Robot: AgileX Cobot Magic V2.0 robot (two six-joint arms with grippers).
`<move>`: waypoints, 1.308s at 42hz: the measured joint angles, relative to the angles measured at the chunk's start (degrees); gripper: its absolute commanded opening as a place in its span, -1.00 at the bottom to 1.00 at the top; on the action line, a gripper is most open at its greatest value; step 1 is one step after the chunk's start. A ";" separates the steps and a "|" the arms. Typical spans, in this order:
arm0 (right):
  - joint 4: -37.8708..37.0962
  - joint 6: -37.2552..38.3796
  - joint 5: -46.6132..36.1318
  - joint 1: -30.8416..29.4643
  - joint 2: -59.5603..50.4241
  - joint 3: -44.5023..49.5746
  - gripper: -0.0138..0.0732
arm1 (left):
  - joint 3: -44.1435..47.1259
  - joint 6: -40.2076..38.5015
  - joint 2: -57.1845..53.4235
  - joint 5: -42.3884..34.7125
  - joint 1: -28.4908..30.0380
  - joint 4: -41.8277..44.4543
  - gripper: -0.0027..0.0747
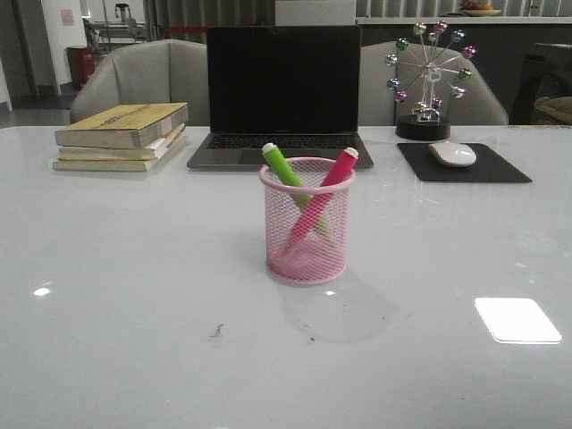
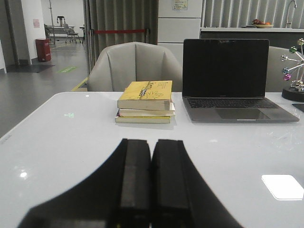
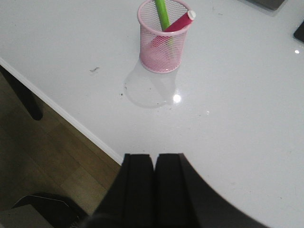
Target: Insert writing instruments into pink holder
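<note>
The pink holder stands upright in the middle of the white table, also seen as the pink holder. Inside it lean the lime green marker and the magenta marker, crossed, their white ends above the rim. The right wrist view shows the green marker and magenta marker too. My left gripper is shut and empty, high over the table's left part, far from the cup. Over the table's near edge, my right gripper is shut and empty. Neither arm shows in the front view.
A stack of books lies at the back left, a dark laptop behind the cup, a mouse on a black pad and a ferris-wheel ornament at the back right. Two grey chairs stand behind the table.
</note>
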 measured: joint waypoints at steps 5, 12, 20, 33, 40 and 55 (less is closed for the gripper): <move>0.00 0.00 0.00 0.00 0.00 0.00 -0.55 | 0.00 0.00 0.00 0.00 0.00 0.00 -0.70; 0.00 0.00 0.00 0.00 0.00 0.00 -0.55 | 0.00 0.13 0.00 0.00 0.00 0.00 -0.70; -0.24 0.00 -0.55 -0.66 -1.84 0.76 -0.55 | 0.00 0.13 0.00 -0.09 0.00 0.00 -0.70; -0.10 0.00 -25.13 -16.96 -16.53 18.10 -0.55 | 0.00 0.13 0.00 -0.09 0.00 0.00 -0.70; 1.11 0.00 -36.43 -23.98 -25.05 29.68 -0.55 | 0.00 0.13 0.00 -0.09 0.00 0.00 -0.70; 3.36 0.00 -41.99 -28.69 -29.06 38.10 -0.55 | 0.00 0.13 0.00 -0.22 0.00 0.00 -0.70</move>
